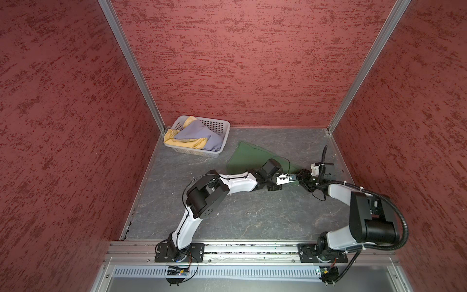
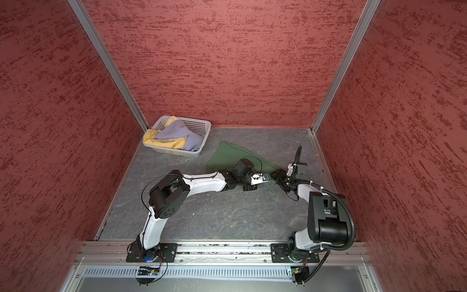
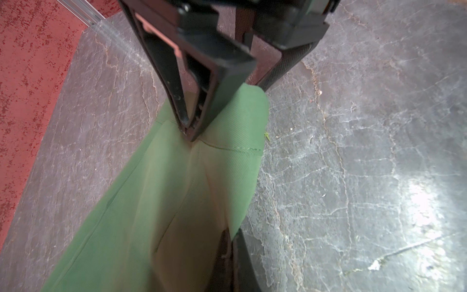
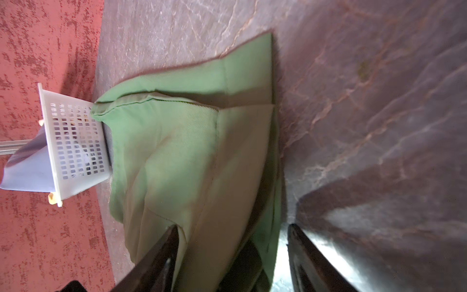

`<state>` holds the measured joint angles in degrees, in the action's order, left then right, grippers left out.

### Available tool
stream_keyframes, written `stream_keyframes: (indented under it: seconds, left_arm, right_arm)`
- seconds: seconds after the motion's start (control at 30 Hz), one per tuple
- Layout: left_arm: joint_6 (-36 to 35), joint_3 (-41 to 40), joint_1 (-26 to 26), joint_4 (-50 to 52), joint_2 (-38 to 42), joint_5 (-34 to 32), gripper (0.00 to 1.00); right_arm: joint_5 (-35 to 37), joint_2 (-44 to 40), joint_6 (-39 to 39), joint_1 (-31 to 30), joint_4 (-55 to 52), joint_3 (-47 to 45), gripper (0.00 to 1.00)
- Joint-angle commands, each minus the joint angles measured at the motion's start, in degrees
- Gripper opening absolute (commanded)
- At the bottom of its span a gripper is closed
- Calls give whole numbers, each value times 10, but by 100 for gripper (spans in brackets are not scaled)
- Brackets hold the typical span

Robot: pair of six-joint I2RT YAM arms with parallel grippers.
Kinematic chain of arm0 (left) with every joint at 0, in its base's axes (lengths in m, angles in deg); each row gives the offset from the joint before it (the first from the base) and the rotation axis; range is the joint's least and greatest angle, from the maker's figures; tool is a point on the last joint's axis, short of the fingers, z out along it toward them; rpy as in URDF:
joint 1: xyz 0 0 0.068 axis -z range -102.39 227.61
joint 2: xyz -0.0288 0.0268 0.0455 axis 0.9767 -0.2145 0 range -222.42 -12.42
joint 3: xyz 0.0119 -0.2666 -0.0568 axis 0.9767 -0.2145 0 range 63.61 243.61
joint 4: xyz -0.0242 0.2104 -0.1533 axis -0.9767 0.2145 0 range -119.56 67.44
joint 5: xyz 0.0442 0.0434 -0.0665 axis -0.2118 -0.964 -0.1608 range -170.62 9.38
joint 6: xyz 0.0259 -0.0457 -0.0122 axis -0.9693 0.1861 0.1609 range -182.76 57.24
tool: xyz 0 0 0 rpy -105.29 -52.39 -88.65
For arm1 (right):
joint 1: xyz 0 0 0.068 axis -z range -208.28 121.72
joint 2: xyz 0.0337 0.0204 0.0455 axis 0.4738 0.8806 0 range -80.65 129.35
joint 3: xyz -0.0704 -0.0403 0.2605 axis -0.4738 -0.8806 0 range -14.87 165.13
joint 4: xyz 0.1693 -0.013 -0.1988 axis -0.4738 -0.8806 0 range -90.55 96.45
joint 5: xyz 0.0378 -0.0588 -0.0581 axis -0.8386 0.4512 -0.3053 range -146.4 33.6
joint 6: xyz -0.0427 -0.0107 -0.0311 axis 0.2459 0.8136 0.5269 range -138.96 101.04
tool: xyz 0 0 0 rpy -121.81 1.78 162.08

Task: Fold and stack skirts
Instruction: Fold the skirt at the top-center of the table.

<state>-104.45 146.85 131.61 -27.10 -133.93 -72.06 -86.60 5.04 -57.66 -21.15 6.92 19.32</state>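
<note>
Ribbed green skirt (image 1: 252,158) lies wedge-shaped, corner pinched tight by the left gripper (image 1: 293,178). Right gripper (image 4: 232,227) straddles it, jaws apart, contact unclear.

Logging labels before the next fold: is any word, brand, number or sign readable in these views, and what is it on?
No text can be read in any view.
The green skirt, lavender skirt, yellow skirt and white basket show no print or tag.
Any marking on the small circuit boards below the arm bases is too small to read.
</note>
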Motion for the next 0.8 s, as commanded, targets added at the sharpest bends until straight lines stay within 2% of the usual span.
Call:
stream_keyframes:
  seconds: [0.0,0.2,0.3,0.47,0.53,0.57,0.6,0.63,0.67,0.77]
  left_arm:
    - [16,-8,8,-18,26,10,0]
    - [26,-8,11,-19,36,17,0]
    - [28,-9,14,-19,40,20,0]
    - [48,-22,18,-35,37,11,0]
    - [63,-27,16,-35,35,14,7]
    - [74,-29,14,-34,35,15,14]
    - [82,-31,12,-31,38,21,25]
    - [93,-33,10,-29,43,32,43]
    - [105,-39,6,-30,52,44,52]
    - [145,-70,-10,-62,83,73,61]
  right_arm:
    - [-13,14,-24,3,47,-11,66]
    - [-12,21,-35,3,67,-18,64]
    - [-10,25,-39,3,77,-21,60]
    - [11,20,-37,3,72,-29,37]
    - [17,16,-32,3,69,-32,26]
    - [21,14,-29,3,66,-33,15]
    - [24,12,-26,3,61,-34,6]
    - [28,12,-20,3,56,-34,0]
    - [31,11,-15,3,52,-35,0]
    - [40,5,-3,2,40,-40,0]
